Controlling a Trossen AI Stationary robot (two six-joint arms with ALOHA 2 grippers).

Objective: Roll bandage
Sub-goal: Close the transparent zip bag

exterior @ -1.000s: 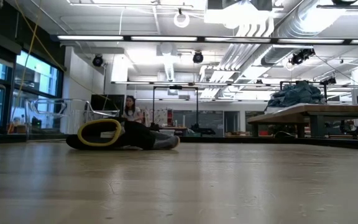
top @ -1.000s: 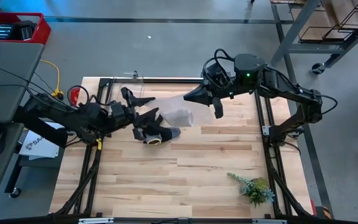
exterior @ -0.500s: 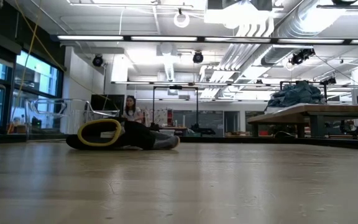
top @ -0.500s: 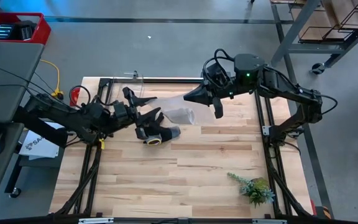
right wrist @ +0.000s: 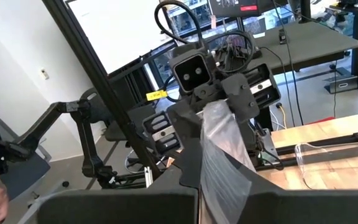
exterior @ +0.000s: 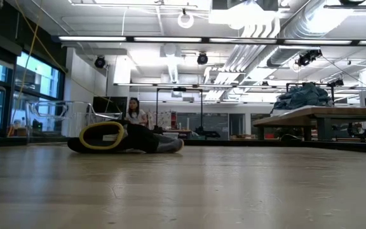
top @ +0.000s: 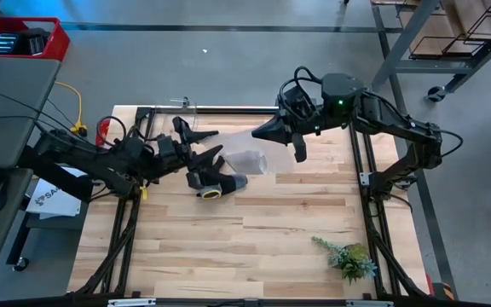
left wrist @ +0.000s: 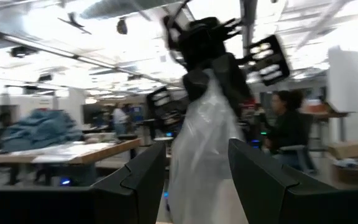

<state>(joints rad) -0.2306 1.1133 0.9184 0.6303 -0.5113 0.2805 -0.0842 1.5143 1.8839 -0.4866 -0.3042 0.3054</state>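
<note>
Left gripper point(top: 205, 145) slightly rearward, jaws apart; right gripper point(top: 298, 154) jaws clamped on clear bag point(top: 247, 160), lengthwise between them.

Two matte-black jointed arms — looped black cables, a green light on the right arm point(top: 341, 104)

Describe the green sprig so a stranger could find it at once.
Start at the wooden table and go to the corner on the right arm's side, the one far from both arms. A small leafy sprig lies there alone. It is the only green thing, unlike the dark glove with a yellow cuff.
</note>
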